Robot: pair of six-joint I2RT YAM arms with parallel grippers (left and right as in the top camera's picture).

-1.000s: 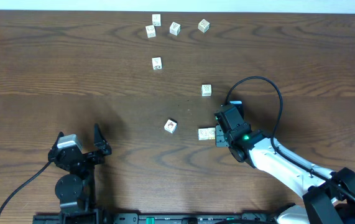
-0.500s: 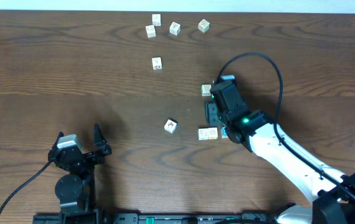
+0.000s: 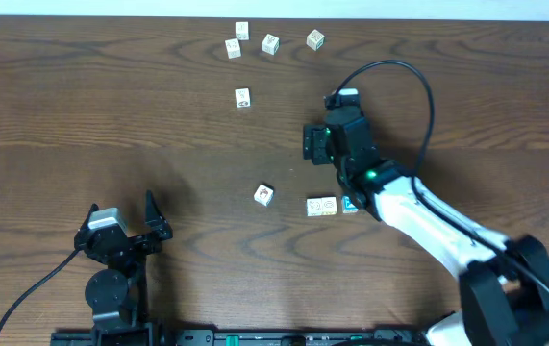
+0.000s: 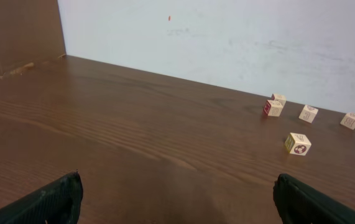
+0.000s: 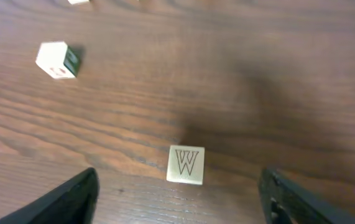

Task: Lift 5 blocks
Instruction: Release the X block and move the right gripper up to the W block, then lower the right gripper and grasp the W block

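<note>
The blocks (image 3: 321, 206) lie loose on the wooden table (image 3: 82, 115), none of them off its surface. Over the last second the right pincer (image 3: 314, 142) has left the near-centre row of three, two cream blocks (image 3: 321, 206) and a blue block (image 3: 350, 204) that touch or nearly touch. It has travelled away from the robot to the spot where a single lettered block (image 5: 186, 164) lies. Its jaws have spread further apart on the way. We read this as one lift finished and the next approach begun, though we cannot count from here how many of the five are done.

In the overhead view the arm hides the lettered block. In the right wrist view we see it flat on the wood, marked W, roughly midway between the two dark fingers (image 5: 71, 199), clear of both and a little ahead of their tips. The right pincer is therefore released and grasps nothing. We judge that a short advance and descent would bring the block between the fingers before they close.

The left pincer (image 3: 123, 204) rests near the front edge, spread wide and empty, well apart from every block. A block with a reddish picture (image 3: 264, 195) lies between the two arms.
</note>
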